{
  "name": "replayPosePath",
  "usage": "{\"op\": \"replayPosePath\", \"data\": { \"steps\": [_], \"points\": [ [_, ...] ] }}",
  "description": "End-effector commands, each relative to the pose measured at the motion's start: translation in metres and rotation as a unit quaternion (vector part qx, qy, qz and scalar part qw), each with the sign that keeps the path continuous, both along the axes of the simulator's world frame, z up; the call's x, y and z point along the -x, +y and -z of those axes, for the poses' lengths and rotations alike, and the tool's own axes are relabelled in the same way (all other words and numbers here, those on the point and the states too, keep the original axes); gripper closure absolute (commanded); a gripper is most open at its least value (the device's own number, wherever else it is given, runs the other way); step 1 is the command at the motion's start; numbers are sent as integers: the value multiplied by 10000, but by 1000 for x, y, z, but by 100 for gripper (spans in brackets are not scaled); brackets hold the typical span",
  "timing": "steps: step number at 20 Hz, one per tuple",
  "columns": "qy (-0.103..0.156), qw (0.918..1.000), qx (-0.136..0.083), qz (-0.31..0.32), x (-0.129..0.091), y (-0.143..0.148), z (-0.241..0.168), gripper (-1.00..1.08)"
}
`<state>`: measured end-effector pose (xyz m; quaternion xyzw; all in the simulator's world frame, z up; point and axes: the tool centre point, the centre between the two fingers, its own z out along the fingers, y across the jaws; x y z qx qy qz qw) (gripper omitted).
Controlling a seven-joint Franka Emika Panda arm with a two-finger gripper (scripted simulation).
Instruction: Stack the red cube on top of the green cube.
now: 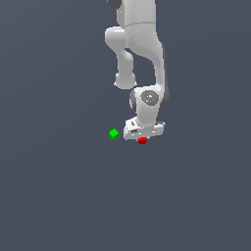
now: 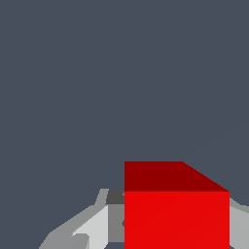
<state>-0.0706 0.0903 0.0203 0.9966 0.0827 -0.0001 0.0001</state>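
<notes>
The red cube (image 1: 142,140) sits right under my white gripper (image 1: 142,138), which is down at floor level. In the wrist view the red cube (image 2: 176,209) fills the space between the two fingers (image 2: 95,228), whose inner faces touch both its sides, so the gripper is shut on it. I cannot tell whether the cube is off the floor. The green cube (image 1: 114,134) stands alone on the floor a short way toward the exterior view's left of the gripper, apart from it. It does not show in the wrist view.
The plain dark grey floor (image 1: 59,196) spreads all around. The white arm (image 1: 139,49) rises behind the gripper toward the top of the exterior view.
</notes>
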Motion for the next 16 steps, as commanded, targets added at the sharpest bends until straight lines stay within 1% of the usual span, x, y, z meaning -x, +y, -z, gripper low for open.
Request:
{"op": "replayPosePath", "data": {
  "steps": [1, 9, 16],
  "points": [
    [-1, 10000, -1, 0, 0, 0, 0, 108],
    [-1, 10000, -1, 0, 0, 0, -7, 108],
    [-1, 10000, -1, 0, 1, 0, -38, 108]
  ]
}}
